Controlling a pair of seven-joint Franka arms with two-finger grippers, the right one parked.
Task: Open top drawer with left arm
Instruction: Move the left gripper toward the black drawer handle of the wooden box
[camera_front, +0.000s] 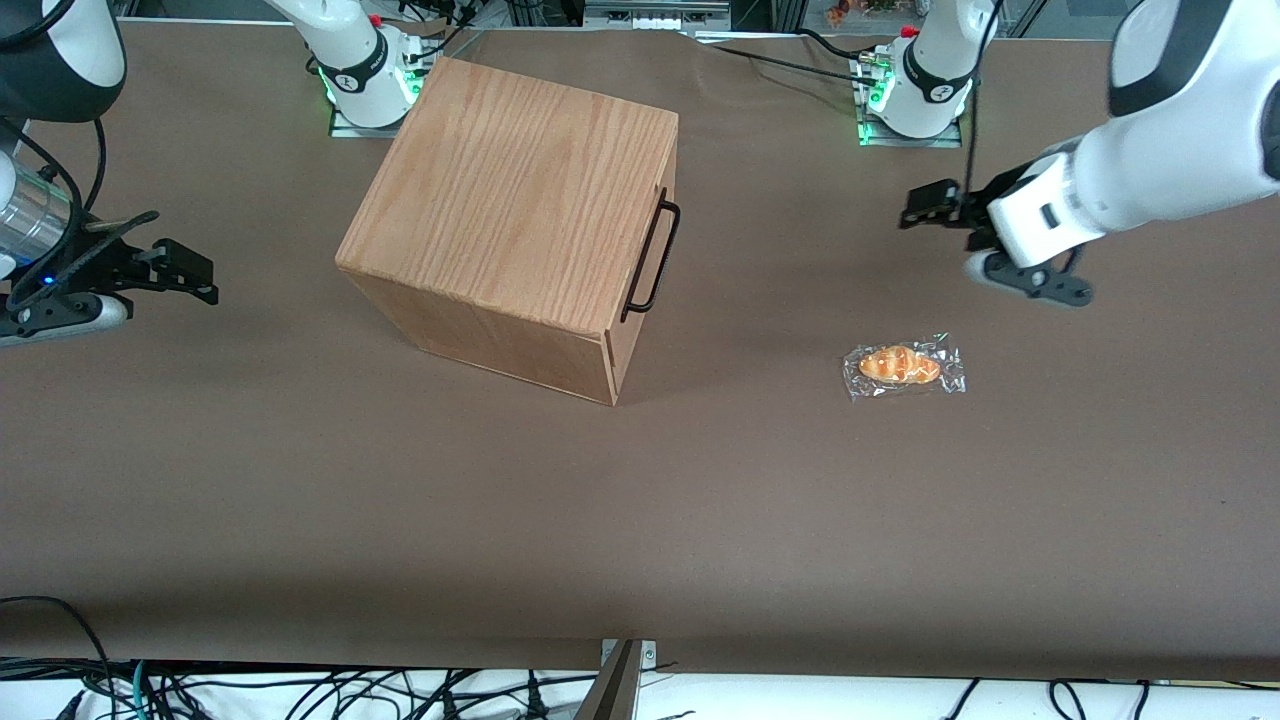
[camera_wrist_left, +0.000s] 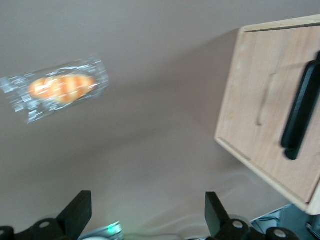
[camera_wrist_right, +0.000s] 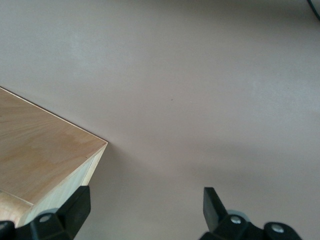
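Front view: my gripper (camera_front: 925, 207) hovers, jaws apart, well clear of the drawer (camera_front: 640, 275).
Approach: I'd straddle the handle (camera_front: 652, 257) squarely.

End effector (camera_front: 925, 205) above table (camera_front: 300, 480)

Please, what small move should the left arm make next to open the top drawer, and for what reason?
Probably the gripper should move sideways toward the black handle on the top drawer, keeping its fingers open. The drawer looks closed, the gripper hangs in the air above the table, apart from the box and touching nothing, and its spread fingers point mostly down at the table.
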